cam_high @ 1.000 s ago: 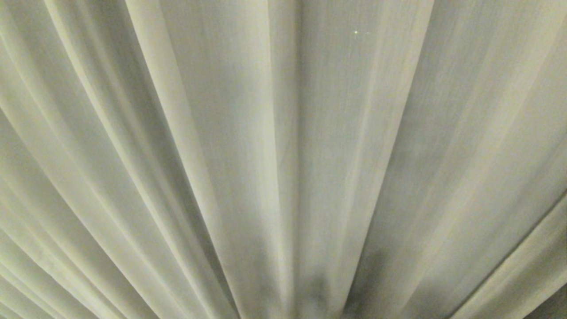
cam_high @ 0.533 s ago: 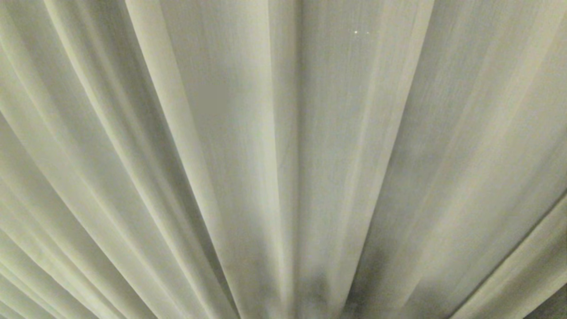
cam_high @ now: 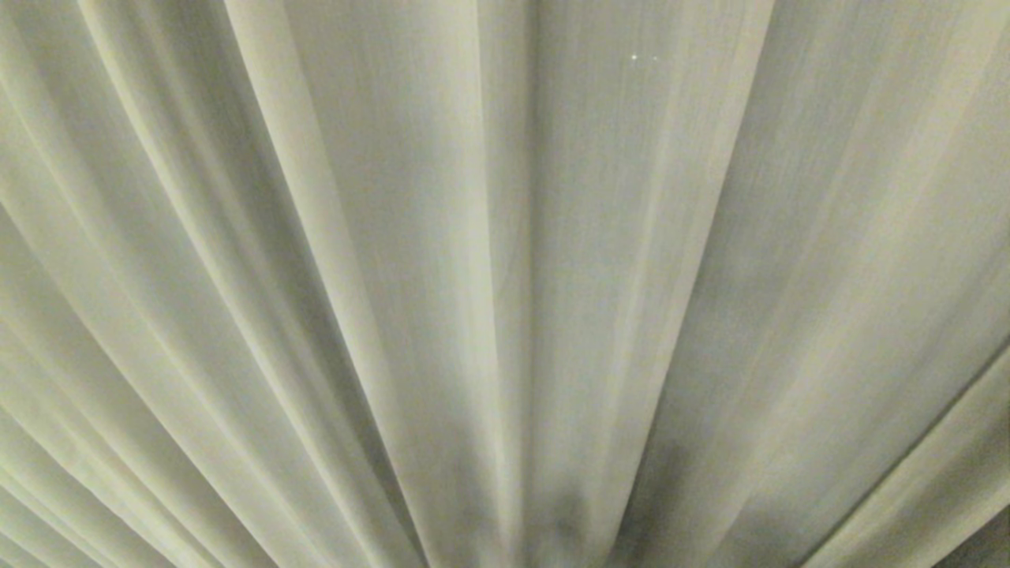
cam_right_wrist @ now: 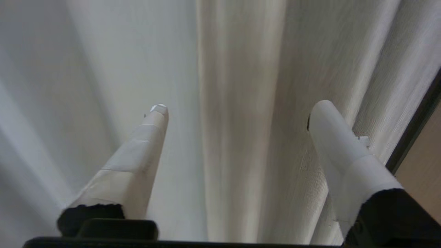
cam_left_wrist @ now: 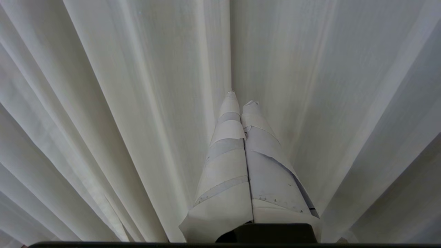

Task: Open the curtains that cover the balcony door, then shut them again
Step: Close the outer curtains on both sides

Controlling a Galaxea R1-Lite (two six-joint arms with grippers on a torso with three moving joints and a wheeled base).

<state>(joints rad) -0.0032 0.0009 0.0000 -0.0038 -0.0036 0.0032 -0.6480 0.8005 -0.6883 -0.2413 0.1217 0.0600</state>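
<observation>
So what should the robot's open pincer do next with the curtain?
Probably push the right pincer forward so a fold of the curtains slips between its fingers, then pinch. Its jaws stand wide apart with nothing between them, and a pleat hangs right ahead. The left pincer is shut and holds nothing.

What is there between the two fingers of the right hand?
In the right wrist view, the right hand stands open, and nothing is held between its fingers. Only the curtains show behind the gap.
</observation>
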